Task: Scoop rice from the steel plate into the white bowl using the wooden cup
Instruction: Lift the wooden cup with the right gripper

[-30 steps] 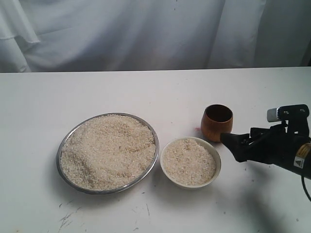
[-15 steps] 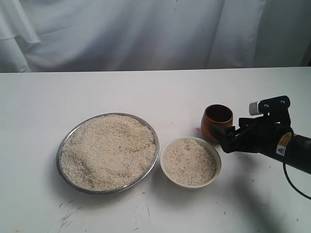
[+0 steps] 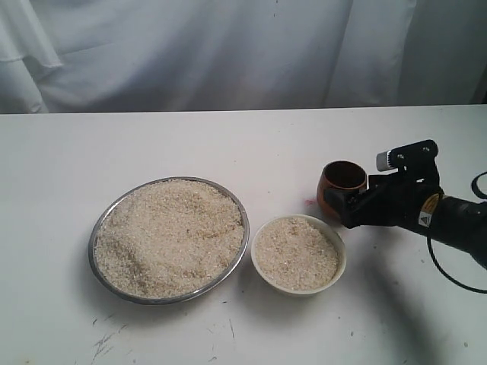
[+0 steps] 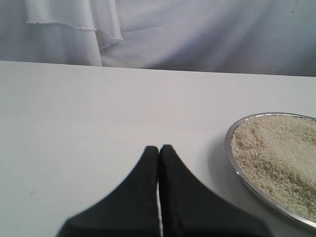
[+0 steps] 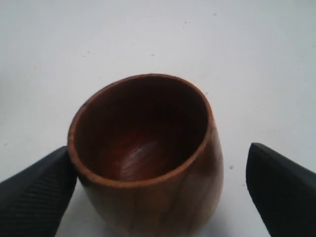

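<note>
**Fig.** Ext. + wrist views, pre-grasp stage. The wooden cup (image 3: 342, 185) is being shown upright and empty on the white table (image 3: 228, 144). The steel plate (image 3: 92, 247) is carrying the main heap of rice (image 3: 171, 236). The white bowl (image 3: 340, 255), at 3 o'clock of the plate, is already holding some grains, and the cup is standing at approx. 1 o'clock of the bowl.

The right gripper (image 5: 159, 163), entering from 3 o'clock, is being held open around the cup. One finger (image 5: 34, 192) is touching or just beside the wall; the other is apart from it. The left gripper (image 4: 158, 153) is being held closed on nothing, high over the table, away from the plate.

Risk: w/ contact on one side first, the cup is likely to be pushed or tipped away from the bowl during closing. The glossy, rounded wall may also slip.

A yellow warning sticker (image 3: 423, 219) is being shown on the right arm; its text cannot be read.
</note>
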